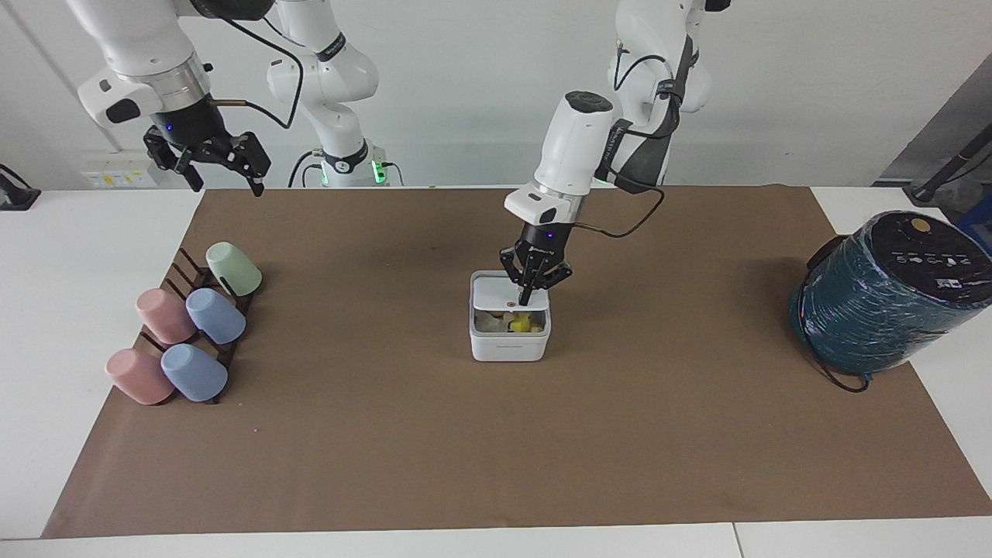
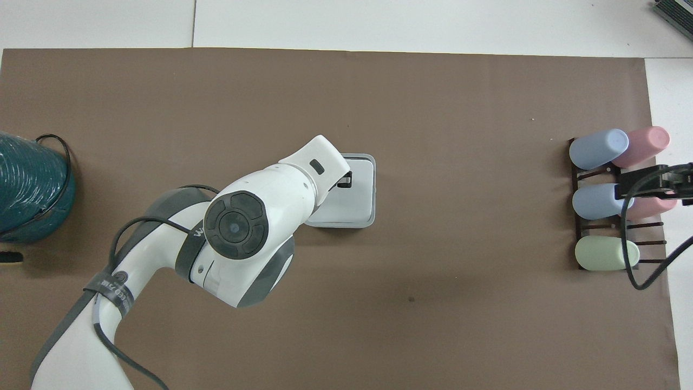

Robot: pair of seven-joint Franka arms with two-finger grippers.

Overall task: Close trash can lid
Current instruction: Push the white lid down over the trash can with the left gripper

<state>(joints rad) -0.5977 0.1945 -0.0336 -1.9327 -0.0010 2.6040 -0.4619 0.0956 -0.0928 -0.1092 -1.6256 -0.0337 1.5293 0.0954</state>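
Observation:
The small white trash can (image 1: 509, 349) stands mid-table on the brown mat. Its lid (image 1: 496, 290) is tilted down over the opening, orange dot facing up. Yellow and white scraps (image 1: 511, 322) still show under the lid's raised free edge. In the overhead view the lid (image 2: 354, 197) covers nearly all of the can (image 2: 372, 219). My left gripper (image 1: 525, 297) is shut, its tip pressing on the lid near the dot; in the overhead view it (image 2: 344, 179) is mostly under the arm. My right gripper (image 1: 227, 182) is open and waits above the cup rack.
A dark rack (image 1: 203, 277) holds several pastel cups (image 2: 598, 149) at the right arm's end of the table. A large teal-wrapped cylinder with a black top (image 1: 883, 298) and a black cable stands at the left arm's end, also in the overhead view (image 2: 30, 187).

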